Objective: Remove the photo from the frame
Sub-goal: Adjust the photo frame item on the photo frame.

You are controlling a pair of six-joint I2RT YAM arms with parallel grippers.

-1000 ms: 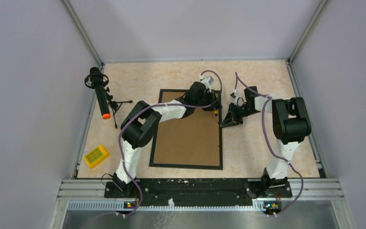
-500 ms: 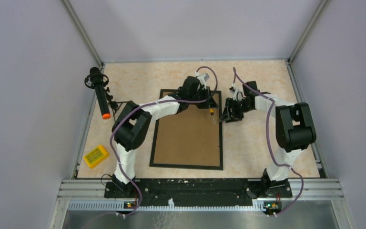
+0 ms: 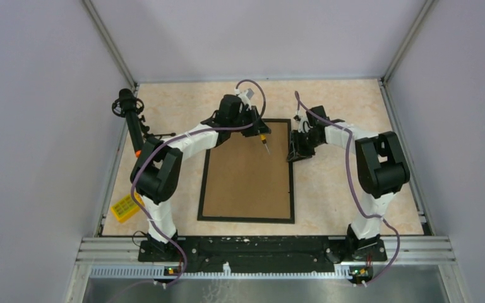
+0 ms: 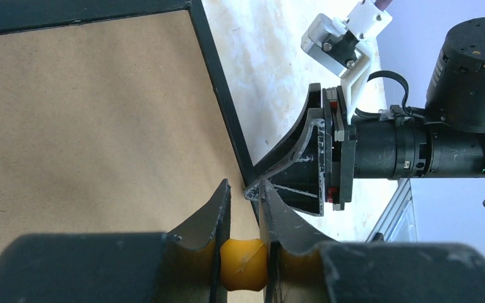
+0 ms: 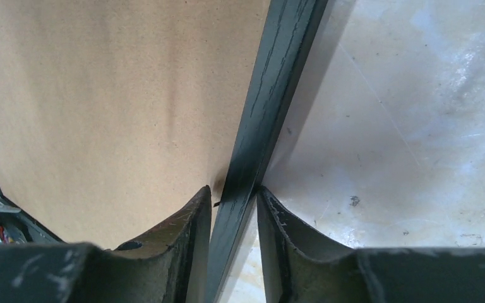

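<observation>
The frame (image 3: 246, 180) lies back up on the table, a thin black border around brown fibreboard. The photo is hidden beneath it. My left gripper (image 3: 262, 134) hovers over the frame's far right part, shut on a small tool with an orange handle (image 4: 244, 265); the tool's tip (image 3: 266, 148) points down at the board. My right gripper (image 3: 294, 154) is at the frame's right edge. In the right wrist view its fingers (image 5: 196, 214) straddle the black border (image 5: 278, 82) without pinching it. The left wrist view shows the right gripper (image 4: 316, 161) touching that border.
A black telescope with an orange tip (image 3: 132, 123) stands on a small tripod at the far left. A yellow block (image 3: 127, 207) lies at the near left. Grey walls enclose the table, and a metal rail (image 3: 265, 249) runs along the near edge.
My left gripper has swung left across the frame's far end with the tool. My right gripper has turned at the frame's right edge.
</observation>
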